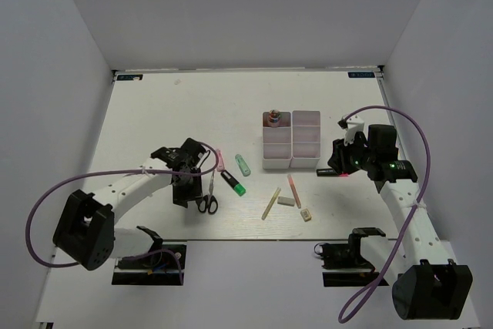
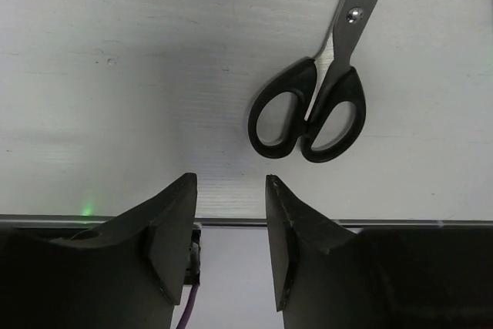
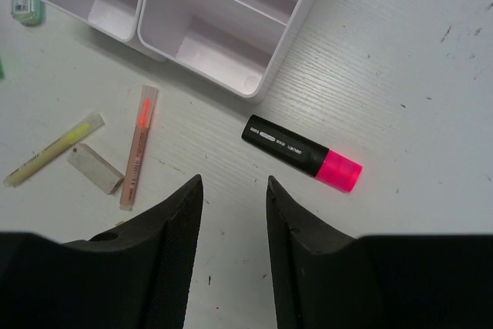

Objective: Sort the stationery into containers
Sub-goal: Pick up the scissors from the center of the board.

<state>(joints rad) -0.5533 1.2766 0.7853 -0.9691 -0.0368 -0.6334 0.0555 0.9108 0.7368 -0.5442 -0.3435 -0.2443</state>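
Note:
The six joined white bins (image 1: pixel 278 163) stand right of centre; they also show in the right wrist view (image 3: pixel 287 45). Black-handled scissors (image 1: pixel 208 199) lie just right of my left gripper (image 1: pixel 182 190), which is open and empty; in the left wrist view the scissors (image 2: pixel 324 107) lie ahead and right of that gripper (image 2: pixel 231 190). My right gripper (image 1: pixel 339 162) is open and empty, right of the bins. In the right wrist view the black-pink marker (image 3: pixel 300 152) lies on the table just ahead of the gripper (image 3: pixel 233 186).
A pink marker (image 1: pixel 219 161), a mint-green marker (image 1: pixel 243 164) and a black-green marker (image 1: pixel 233 182) lie left of the bins. A cream stick (image 1: pixel 271 203), pink stick (image 1: pixel 293 189), grey eraser (image 1: pixel 286 200) and tan eraser (image 1: pixel 306 215) lie in front. A small brownish thing (image 1: pixel 272 119) sits in the back left bin.

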